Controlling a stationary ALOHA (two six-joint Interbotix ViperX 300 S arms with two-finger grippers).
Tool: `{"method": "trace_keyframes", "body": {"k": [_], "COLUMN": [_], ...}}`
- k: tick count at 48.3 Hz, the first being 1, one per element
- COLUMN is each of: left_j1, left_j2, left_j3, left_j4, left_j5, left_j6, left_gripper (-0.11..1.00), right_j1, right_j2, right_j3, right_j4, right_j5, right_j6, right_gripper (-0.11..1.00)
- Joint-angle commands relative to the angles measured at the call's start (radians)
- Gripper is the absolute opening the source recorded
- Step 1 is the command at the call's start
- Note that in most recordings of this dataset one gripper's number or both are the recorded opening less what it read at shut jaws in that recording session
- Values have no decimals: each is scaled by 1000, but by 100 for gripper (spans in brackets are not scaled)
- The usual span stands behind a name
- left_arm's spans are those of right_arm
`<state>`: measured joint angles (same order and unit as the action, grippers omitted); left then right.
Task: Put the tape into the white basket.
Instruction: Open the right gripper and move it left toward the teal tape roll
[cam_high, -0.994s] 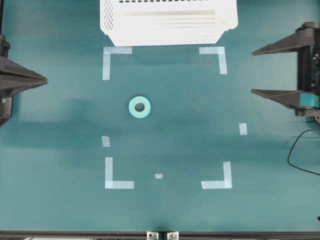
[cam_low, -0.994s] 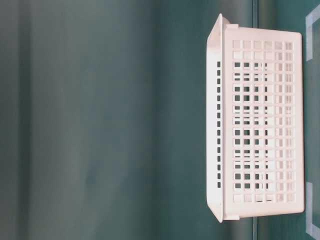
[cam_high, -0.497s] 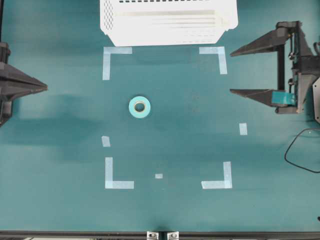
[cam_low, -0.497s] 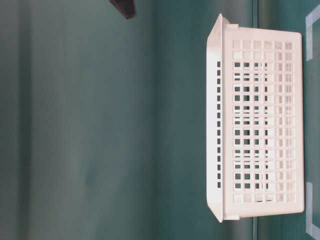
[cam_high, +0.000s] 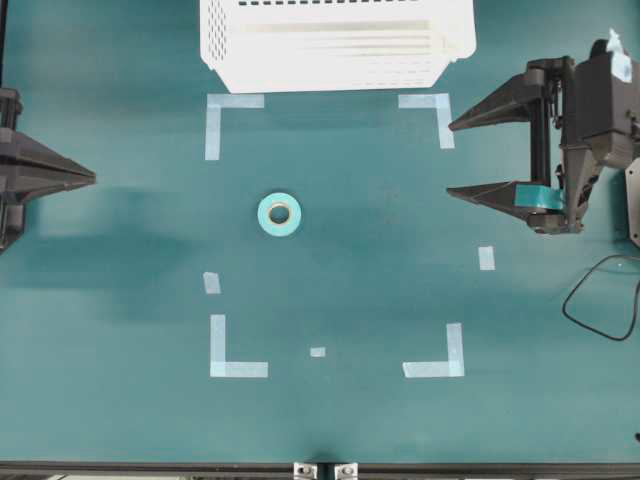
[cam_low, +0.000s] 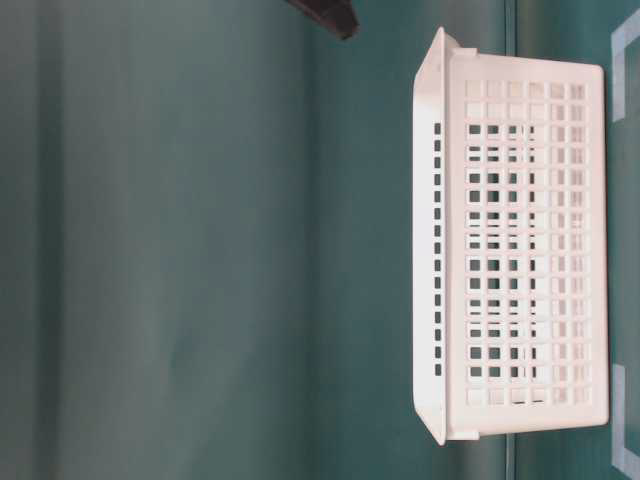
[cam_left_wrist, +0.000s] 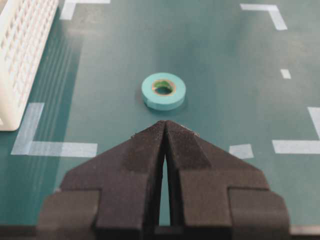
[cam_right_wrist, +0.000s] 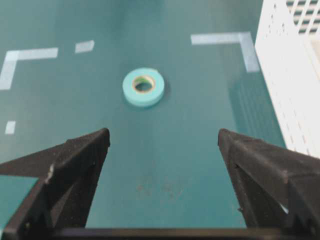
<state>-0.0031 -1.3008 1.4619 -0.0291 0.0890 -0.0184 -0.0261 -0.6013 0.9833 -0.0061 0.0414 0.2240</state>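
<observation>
The right gripper (cam_high: 452, 156), jaws spread wide and empty, has advanced leftward from the table edge toward the tape (cam_high: 279, 214). The tape lies flat mid-table, well short of the white basket (cam_high: 330, 45). The left gripper (cam_left_wrist: 165, 131) sits pressed together. Approach under way; no grasp yet.

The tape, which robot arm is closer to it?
Right, slightly. The right gripper sits right of the tape, open; the left gripper waits farther off, left, shut.
</observation>
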Motion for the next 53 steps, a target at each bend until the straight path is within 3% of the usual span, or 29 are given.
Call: {"method": "trace_keyframes", "body": {"k": [1,53], "left_j1": [3,3], "left_j2": [8,8], "left_j3": [-11,-2], "left_j4": [-2,-2], "left_j5": [-6,-8], "left_j6": [-2,-2], "left_gripper": [-11,-11], "right_j1": [-2,-2], "right_j2": [6,166], "right_j3": [-26,-120], "right_j4": [2,2], "right_j5": [11,77], "right_j6": [11,21], "right_gripper": [97,97]}}
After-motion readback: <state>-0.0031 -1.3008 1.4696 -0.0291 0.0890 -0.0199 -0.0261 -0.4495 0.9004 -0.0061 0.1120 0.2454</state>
